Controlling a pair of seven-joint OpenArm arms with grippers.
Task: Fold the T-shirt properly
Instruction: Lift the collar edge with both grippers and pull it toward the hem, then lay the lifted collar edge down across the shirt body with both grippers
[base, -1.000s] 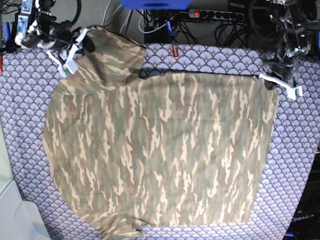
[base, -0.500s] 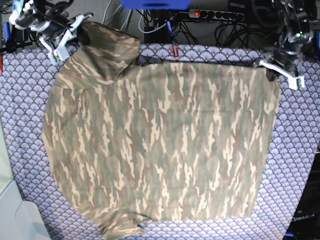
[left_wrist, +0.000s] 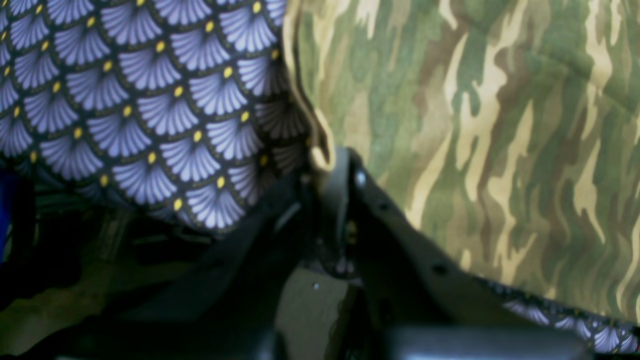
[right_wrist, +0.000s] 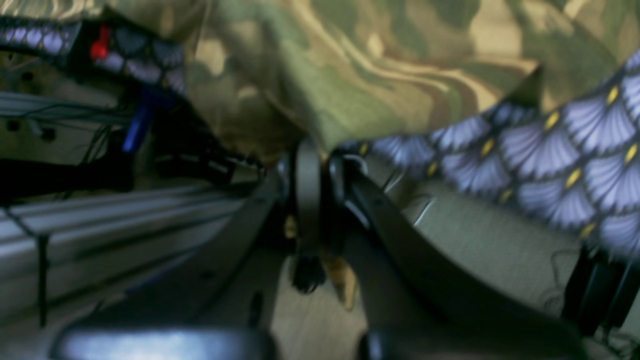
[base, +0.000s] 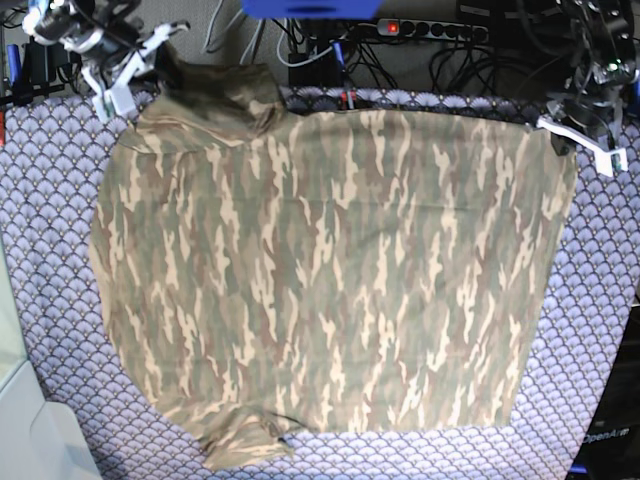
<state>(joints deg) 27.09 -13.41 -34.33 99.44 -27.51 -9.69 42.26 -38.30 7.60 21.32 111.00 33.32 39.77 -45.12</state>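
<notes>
1. Left gripper (base: 578, 135), at the far right corner of the desk: jaws pinched together on a corner of the shirt (base: 330, 280).
2. In the left wrist view, shirt hem caught between the dark fingers (left_wrist: 345, 200) of the left gripper (left_wrist: 330, 165), cloth (left_wrist: 150, 100) just beside on the left.
3. Right gripper (base: 125, 70), at the far left corner: jaws clamped on the shirt's other far corner, near a sleeve.
4. In the right wrist view, right gripper (right_wrist: 320, 150) closed on bunched camouflage fabric (right_wrist: 350, 75), the edge of the purple cloth (right_wrist: 550, 150) flat on the desk beside it on the right.
5. Shirt spread flat over most of the desk, far edge stretched between the two grippers, running along the far edge of the desk.
6. Near edge of the shirt close to the near edge of the desk, a sleeve bunched toward the near left.
7. Purple scale-patterned cloth (base: 50, 200) showing around the shirt on the left, right and near sides.
8. Beyond the far edge: power strip (base: 420, 30) with a red light, tangled cables (base: 320, 55) beside it.
</notes>
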